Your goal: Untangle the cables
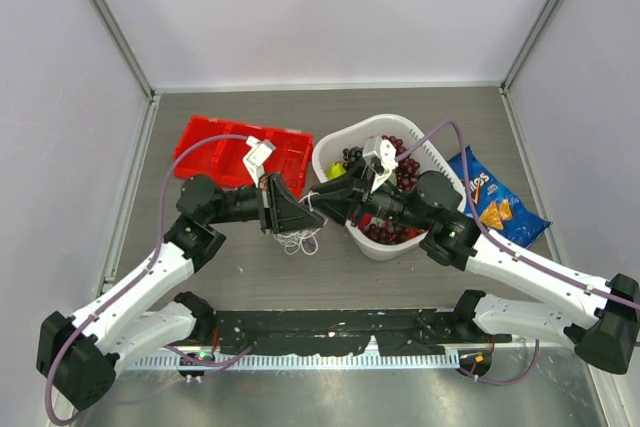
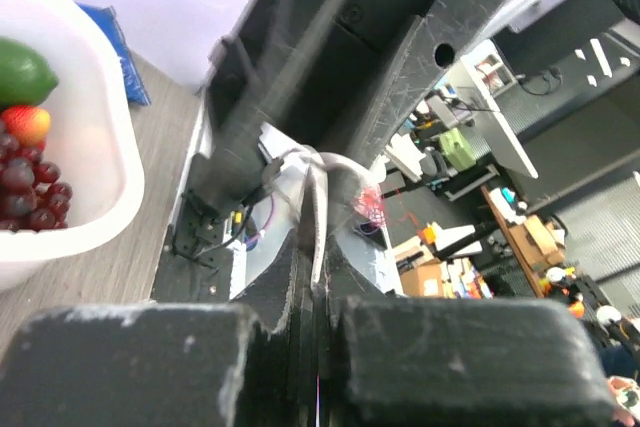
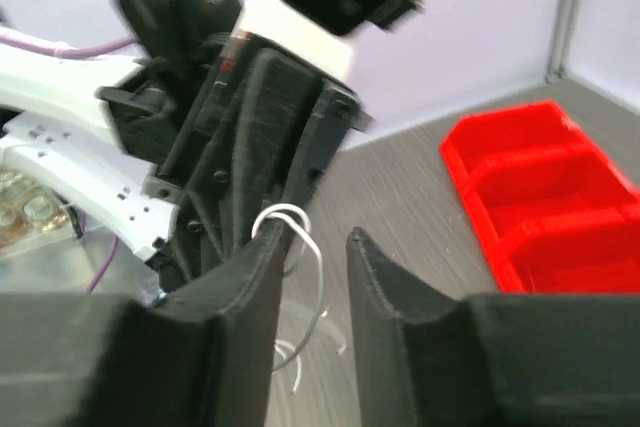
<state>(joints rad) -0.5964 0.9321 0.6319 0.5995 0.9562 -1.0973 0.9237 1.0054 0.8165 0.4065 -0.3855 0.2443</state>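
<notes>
Near the middle of the bench (image 1: 400, 277), between the red tray (image 1: 215, 142) and the white basket (image 1: 385, 249), the two grippers are brought tip to tip. The left gripper (image 1: 303, 210) is clamped on a white strand of the cables (image 1: 297, 240), whose loose coil hangs in the air just beneath. The right gripper (image 3: 315, 239) is held with its jaws apart.

Pale lilac walls (image 1: 330, 7) and metal corner posts (image 1: 108, 22) box in a grey wood-grain worktop (image 1: 340, 282); beyond it lies a cluttered workshop of desks (image 2: 490, 117) and cardboard boxes (image 2: 533, 237).
</notes>
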